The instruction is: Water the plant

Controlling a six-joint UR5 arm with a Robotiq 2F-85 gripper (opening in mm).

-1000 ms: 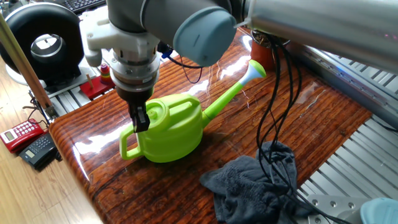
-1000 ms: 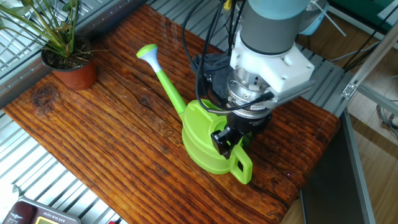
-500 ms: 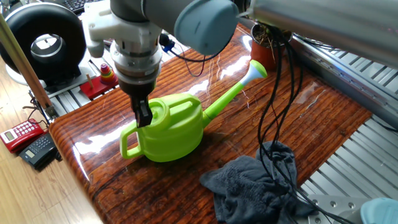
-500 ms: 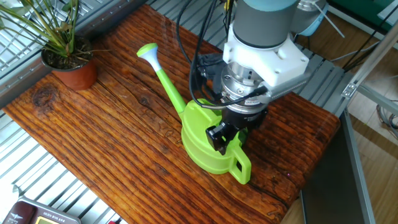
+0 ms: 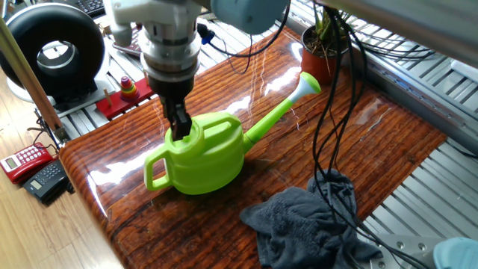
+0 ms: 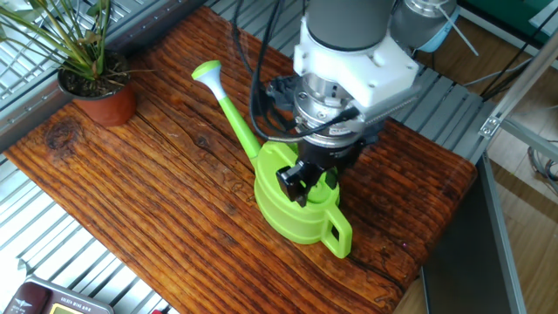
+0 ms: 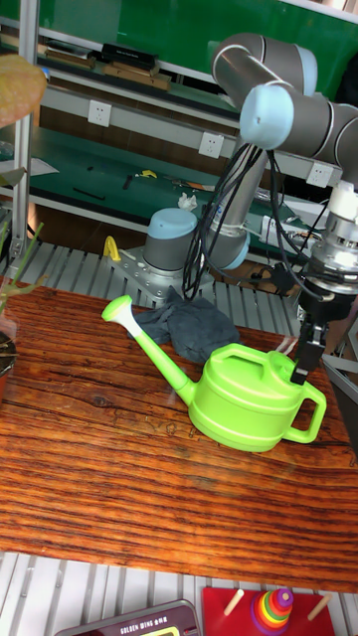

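The plant (image 6: 80, 39) has long thin green leaves in a terracotta pot (image 6: 101, 101) at the table's far corner. It shows at the back in one fixed view (image 5: 323, 46) and as a few leaves at the left edge of the tall view (image 7: 14, 270). A green watering can (image 5: 203, 155) (image 6: 295, 208) (image 7: 247, 399) stands upright on the table, spout toward the plant. My gripper (image 5: 178, 125) (image 6: 299, 181) (image 7: 301, 364) hangs just over the can's top rear, above the loop handle. Its fingers are together with nothing in them.
A crumpled dark grey cloth (image 5: 305, 224) (image 7: 191, 328) lies on the wooden table (image 6: 157, 183) behind the can, with black cables trailing onto it. Red phones (image 5: 22, 161) and a small colourful toy (image 5: 128, 86) sit off the table's edge.
My gripper has risen from beside the loop handle and shifted toward the can's top. The watering can has stayed where it was.
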